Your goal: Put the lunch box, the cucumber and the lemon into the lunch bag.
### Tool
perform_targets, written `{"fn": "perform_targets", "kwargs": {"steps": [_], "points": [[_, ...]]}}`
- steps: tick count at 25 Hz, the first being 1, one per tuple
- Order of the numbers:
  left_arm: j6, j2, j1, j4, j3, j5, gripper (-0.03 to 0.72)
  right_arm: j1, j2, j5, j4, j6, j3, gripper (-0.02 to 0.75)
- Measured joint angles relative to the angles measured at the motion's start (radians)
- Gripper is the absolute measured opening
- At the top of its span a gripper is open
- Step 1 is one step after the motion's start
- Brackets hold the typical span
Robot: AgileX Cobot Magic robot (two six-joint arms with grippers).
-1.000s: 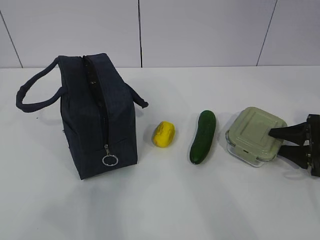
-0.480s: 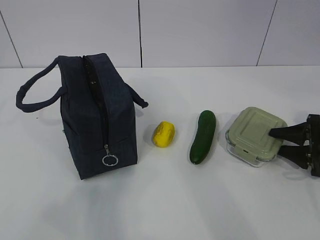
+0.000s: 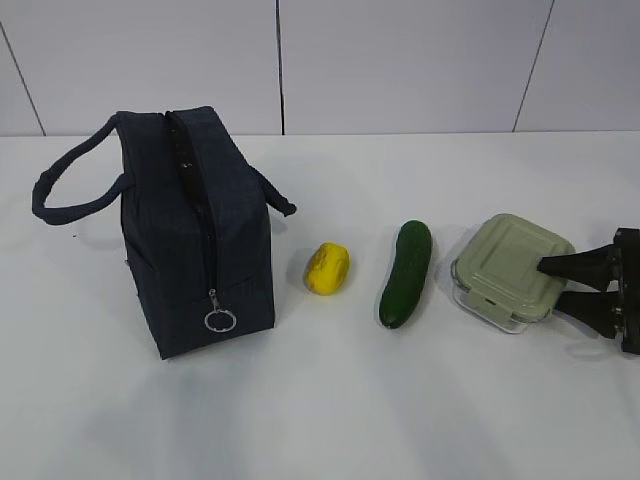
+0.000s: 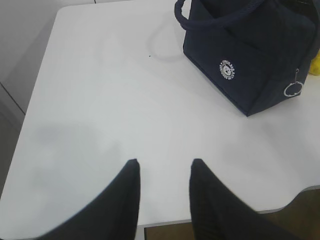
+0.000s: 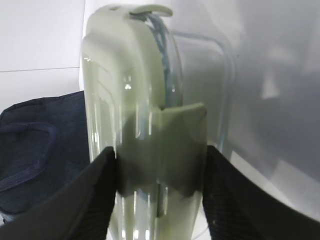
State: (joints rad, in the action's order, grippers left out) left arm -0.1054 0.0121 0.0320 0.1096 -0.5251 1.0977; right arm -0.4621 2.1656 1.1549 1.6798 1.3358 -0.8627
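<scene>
box (image 3: 510,268) on table (image 3: 330,420) at right, flat, lid up | right gripper (image 3: 548,281) part open around box edge, one finger on lid, one at its side | cucumber (image 3: 406,273) long axis near-to-far, beside lemon (image 3: 327,268) | bag (image 3: 195,230) upright at left | left gripper (image 4: 164,167) jaws apart, holding nothing

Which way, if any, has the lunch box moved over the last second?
No. The lunch box keeps its place beside the cucumber, with the right gripper part open around its edge.
</scene>
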Motion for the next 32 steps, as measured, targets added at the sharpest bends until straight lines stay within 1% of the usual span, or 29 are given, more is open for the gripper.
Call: {"fn": "perform_targets", "kwargs": {"steps": [19, 24, 32], "points": [[0.0, 0.0, 0.0, 0.0, 0.0, 0.0, 0.24, 0.0, 0.0, 0.002, -0.003, -0.031, 0.0, 0.391], [0.0, 0.0, 0.0, 0.0, 0.0, 0.0, 0.24, 0.0, 0.0, 0.002, -0.003, -0.033, 0.0, 0.377], [0.0, 0.0, 0.0, 0.0, 0.0, 0.0, 0.24, 0.0, 0.0, 0.002, -0.004, -0.04, 0.0, 0.375]]}}
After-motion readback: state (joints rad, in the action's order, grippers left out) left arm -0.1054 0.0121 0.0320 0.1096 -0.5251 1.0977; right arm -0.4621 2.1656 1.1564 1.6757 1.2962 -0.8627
